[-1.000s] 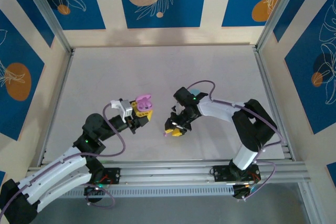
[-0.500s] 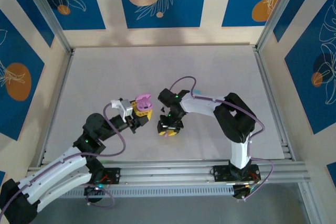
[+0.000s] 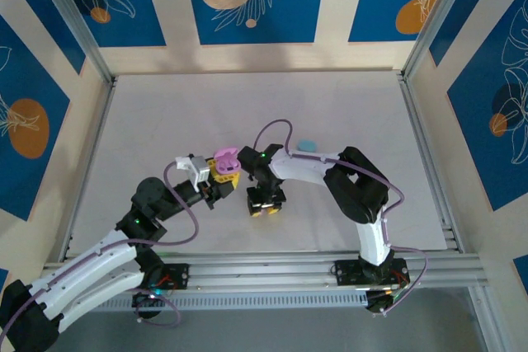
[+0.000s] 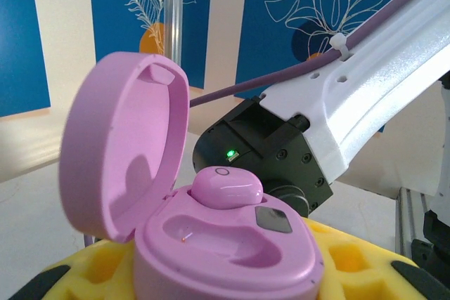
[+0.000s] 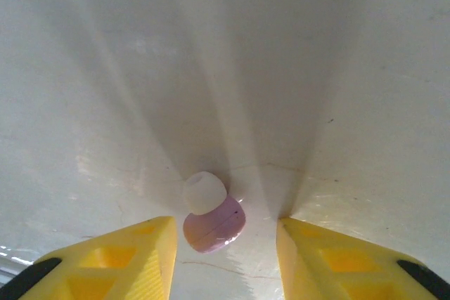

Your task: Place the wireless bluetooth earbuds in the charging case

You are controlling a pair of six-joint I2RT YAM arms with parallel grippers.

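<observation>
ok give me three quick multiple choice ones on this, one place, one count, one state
1. Where is the loose earbud?
A. on the table, inside the right pincer
B. stuck to a wall
C. on a frame rail

2. How many earbuds sit in the case?
A. none
B. one
C. two

3. The lid is
A. shut
B. open
C. detached

Answers:
1 A: the right wrist view shows it lying between the spread yellow fingers.
2 B: one slot is filled and the other is empty.
3 B: it stands hinged up behind the slots.
</observation>
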